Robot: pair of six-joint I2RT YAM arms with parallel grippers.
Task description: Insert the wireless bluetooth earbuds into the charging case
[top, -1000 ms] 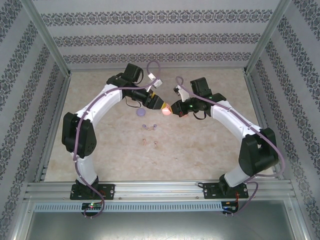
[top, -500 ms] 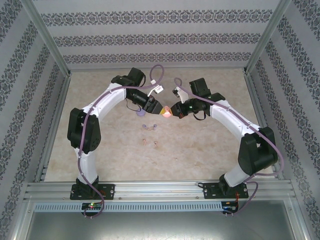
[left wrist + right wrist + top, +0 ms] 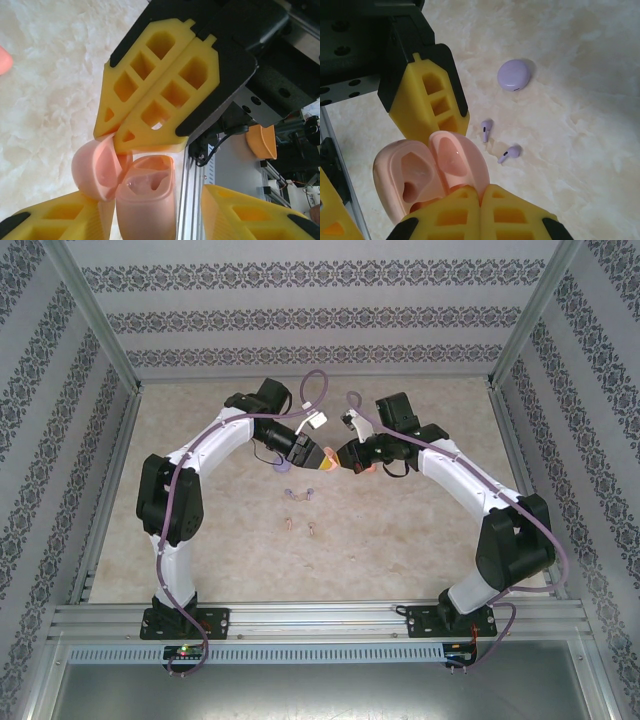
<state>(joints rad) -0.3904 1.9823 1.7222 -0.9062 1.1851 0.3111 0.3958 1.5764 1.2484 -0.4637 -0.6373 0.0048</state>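
Both arms meet over the far middle of the tabletop [image 3: 400, 540], grippers tip to tip. Between them I see the pink case [image 3: 415, 175], its lid swung open to the side and its inner wells facing up. The right gripper [image 3: 481, 195] has its fingers pressed together, the tips touching the pink case where lid and body join; I cannot tell whether they pinch an edge there. The left gripper [image 3: 152, 195] is spread around the case body: one finger lies against the lid side, the other stands apart from the case with a clear gap. The purple earbuds [image 3: 509, 153] lie loose on the tabletop just beside the pink case, near each other but not touching. The purple case [image 3: 515, 75] sits closed, farther out on the same side. The pink earbuds [image 3: 290, 523] lie nearer the arm bases, on the tabletop, apart from both cases.
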